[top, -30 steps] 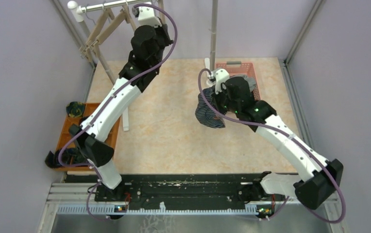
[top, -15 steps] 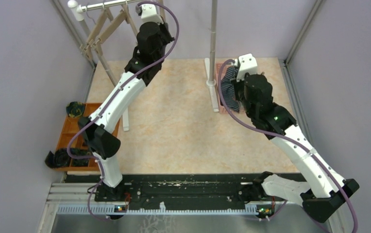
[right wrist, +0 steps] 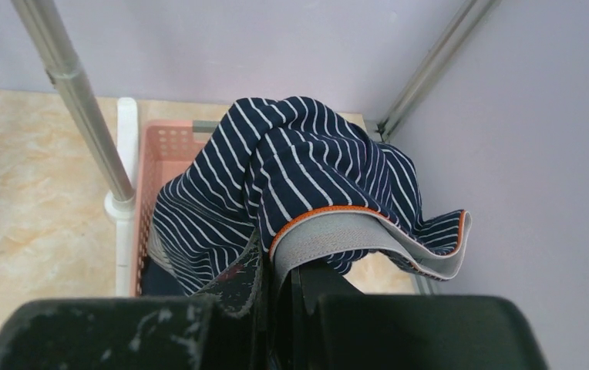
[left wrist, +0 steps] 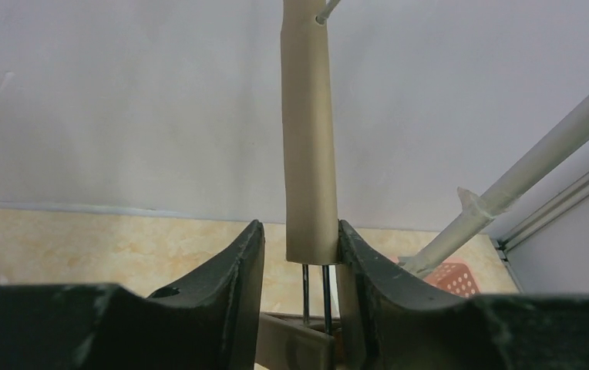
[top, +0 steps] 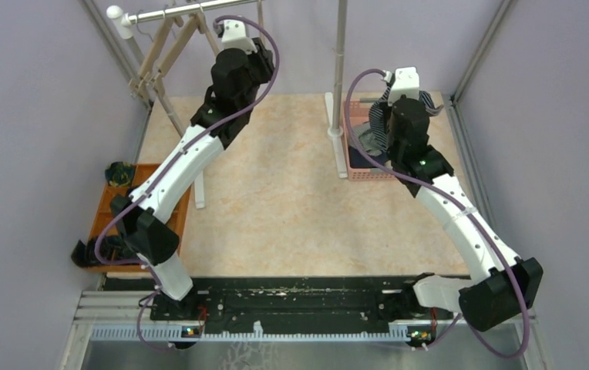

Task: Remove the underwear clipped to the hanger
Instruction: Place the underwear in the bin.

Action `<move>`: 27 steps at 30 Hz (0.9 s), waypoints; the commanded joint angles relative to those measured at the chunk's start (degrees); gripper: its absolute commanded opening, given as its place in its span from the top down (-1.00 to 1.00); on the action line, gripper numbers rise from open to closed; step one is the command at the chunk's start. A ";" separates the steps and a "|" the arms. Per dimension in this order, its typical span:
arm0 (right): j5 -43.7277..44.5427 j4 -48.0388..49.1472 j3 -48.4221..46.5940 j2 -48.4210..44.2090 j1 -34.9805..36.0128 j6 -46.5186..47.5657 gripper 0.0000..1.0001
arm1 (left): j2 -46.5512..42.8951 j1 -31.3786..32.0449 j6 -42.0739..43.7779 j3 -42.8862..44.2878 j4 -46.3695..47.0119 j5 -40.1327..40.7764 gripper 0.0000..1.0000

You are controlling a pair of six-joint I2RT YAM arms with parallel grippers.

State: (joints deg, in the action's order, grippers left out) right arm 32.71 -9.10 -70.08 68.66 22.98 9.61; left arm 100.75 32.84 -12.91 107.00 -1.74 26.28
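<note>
Right tool (right wrist: 276,270) clamped on grey waistband of pinstriped underwear (right wrist: 307,169). Garment bunched just ahead of tool, directly above pink basket (right wrist: 153,177) (release path: straight down). Left tool (left wrist: 299,247) well left of basket, jaws partly apart astride beige hanger bar (left wrist: 307,139), not clamped.

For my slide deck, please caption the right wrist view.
Right gripper holds navy pinstriped underwear by its grey waistband over the pink basket.
</note>
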 commanded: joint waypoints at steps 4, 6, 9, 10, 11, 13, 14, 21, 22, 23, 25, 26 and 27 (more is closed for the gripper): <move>-2.48 7.19 -0.78 2.92 -2.44 -0.05 1.00 | -6.94 -0.12 -1.18 -6.49 3.90 -2.45 0.00; -3.01 7.97 -0.03 3.59 -3.02 -0.03 1.00 | -7.62 -0.14 -1.72 -6.83 3.96 -4.93 -0.04; -4.52 8.74 0.88 5.08 -4.61 -0.59 1.00 | -8.97 -0.06 -2.82 -7.86 3.81 -8.00 -0.14; -4.89 8.71 0.95 5.68 -5.14 -0.82 1.00 | -9.58 -0.06 -3.37 -8.39 3.64 -8.36 -0.16; -5.26 8.81 1.11 6.24 -5.64 -0.94 1.00 | -10.34 -0.06 -3.80 -9.02 3.47 -8.57 -0.17; -5.88 9.20 1.30 7.19 -6.61 -1.20 1.00 | -12.05 0.14 -4.64 -10.82 3.43 -8.93 -0.19; -6.36 9.46 1.35 7.47 -7.05 -1.37 1.00 | -12.92 0.17 -5.07 -11.61 3.25 -8.84 -0.19; -8.47 11.24 0.50 10.99 -9.52 -1.51 1.00 | -18.92 0.71 -4.77 -17.72 3.74 -9.43 -0.25; -8.72 11.41 0.48 11.43 -9.72 -1.64 1.00 | -19.90 0.89 -4.56 -18.40 4.00 -9.95 -0.27; -9.04 11.51 0.55 11.79 -9.78 -1.75 1.00 | -20.83 1.04 -4.66 -18.93 4.09 -10.28 -0.29; -9.27 11.60 0.44 12.69 -9.85 -1.86 1.00 | -22.72 1.21 -4.63 -20.21 4.06 -11.12 -0.32; -9.32 11.77 0.39 13.10 -9.83 -1.87 1.00 | -23.90 1.37 -4.90 -20.98 4.07 -11.27 -0.32; -9.33 11.94 0.32 13.56 -9.89 -1.87 1.00 | -25.00 1.52 -4.89 -21.61 3.84 -11.49 -0.32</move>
State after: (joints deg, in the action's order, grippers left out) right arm 24.67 -1.93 -68.23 81.17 13.32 8.69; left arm 80.29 33.69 -17.17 87.20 0.93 16.95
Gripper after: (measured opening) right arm 0.056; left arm 0.659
